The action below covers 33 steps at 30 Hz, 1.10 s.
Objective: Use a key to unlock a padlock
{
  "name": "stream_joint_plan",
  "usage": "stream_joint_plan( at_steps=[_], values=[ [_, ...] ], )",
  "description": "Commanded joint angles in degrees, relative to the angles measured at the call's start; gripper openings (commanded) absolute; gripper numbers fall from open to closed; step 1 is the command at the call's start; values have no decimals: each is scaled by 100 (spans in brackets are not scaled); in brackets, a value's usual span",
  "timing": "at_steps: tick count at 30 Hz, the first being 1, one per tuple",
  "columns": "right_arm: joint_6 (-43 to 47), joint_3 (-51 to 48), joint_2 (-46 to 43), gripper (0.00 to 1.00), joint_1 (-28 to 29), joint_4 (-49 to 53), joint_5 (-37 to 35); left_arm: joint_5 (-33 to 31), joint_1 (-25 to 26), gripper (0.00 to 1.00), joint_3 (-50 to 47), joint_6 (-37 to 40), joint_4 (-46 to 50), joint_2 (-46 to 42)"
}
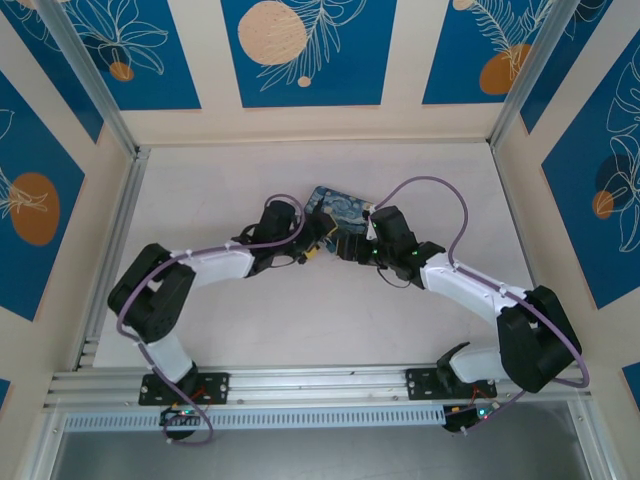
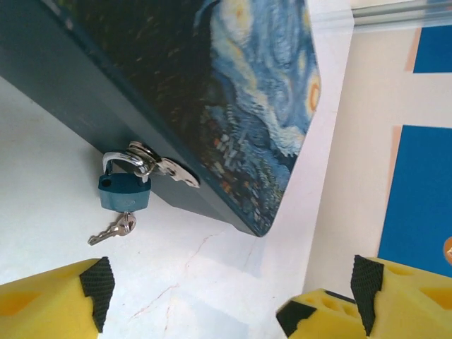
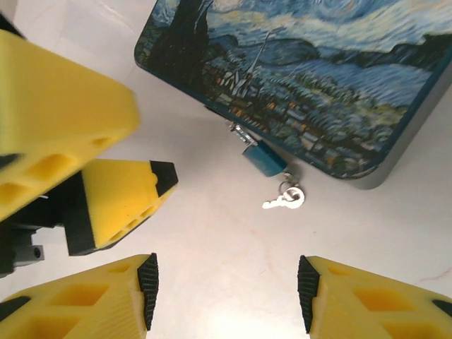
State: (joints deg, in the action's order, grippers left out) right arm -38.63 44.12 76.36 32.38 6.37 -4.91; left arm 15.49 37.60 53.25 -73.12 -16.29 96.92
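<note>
Nearest my left wrist camera, the left hand (image 2: 229,293) is spread wide, its black-tipped yellow fingers (image 2: 95,286) well apart with nothing between them but white table (image 2: 205,282) and a yellow fingertip of the right hand. The right hand (image 3: 227,291) stands open in the same way in its own view, and it too is empty (the left hand's yellow fingers crowd in at that view's left edge).

Just beyond both hands lies the key (image 2: 113,229), small and silvery, flat on the table. It sits on a little ring at the bottom of the padlock (image 2: 123,192), but I cannot tell whether its blade is in the keyhole. The padlock's body looks blue-teal, not brass, and its grey shackle is looped through the metal hasp (image 2: 166,168) on the side wall of the box.

Farthest away is the box (image 2: 233,92) itself, its lid painted in blue and yellow swirls. From overhead, both hands meet at its near edge.
</note>
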Motion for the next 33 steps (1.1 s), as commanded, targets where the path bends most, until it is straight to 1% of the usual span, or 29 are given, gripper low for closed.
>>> stream_joint_plan(
  at_steps=[1,2,4,5,9,14,18,23,25,28,33],
  values=[
    [-708,195,185,56,124,-253,450,-286,-104,89,96,601,818,-363],
    [-783,171,256,57,161,-333,487,-331,-154,90,149,739,1029,-446],
    [-913,119,399,57,190,-500,499,-433,-260,99,276,1019,1416,-585],
    [-970,93,484,56,190,-596,508,-499,-313,100,355,1187,1625,-647],
    [-1008,162,858,56,96,-707,500,-647,-495,100,591,1606,2243,-787],
    [-916,387,1254,56,-293,-745,657,-739,-582,100,625,1757,2567,-902],
    [-725,764,1554,56,-733,-667,827,-741,-585,100,545,1733,2585,-922],
    [-439,1557,2072,58,-1280,-485,1051,-670,-563,100,397,1668,2403,-929],
    [-424,1772,2214,58,-1436,-450,1264,-689,-554,100,383,1661,2400,-938],
    [-398,1700,2079,57,-1444,-538,1378,-748,-539,100,355,1669,2403,-976],
    [-417,965,1695,56,-1335,-941,1308,-780,-529,100,387,1740,2402,-914]
  ],
)
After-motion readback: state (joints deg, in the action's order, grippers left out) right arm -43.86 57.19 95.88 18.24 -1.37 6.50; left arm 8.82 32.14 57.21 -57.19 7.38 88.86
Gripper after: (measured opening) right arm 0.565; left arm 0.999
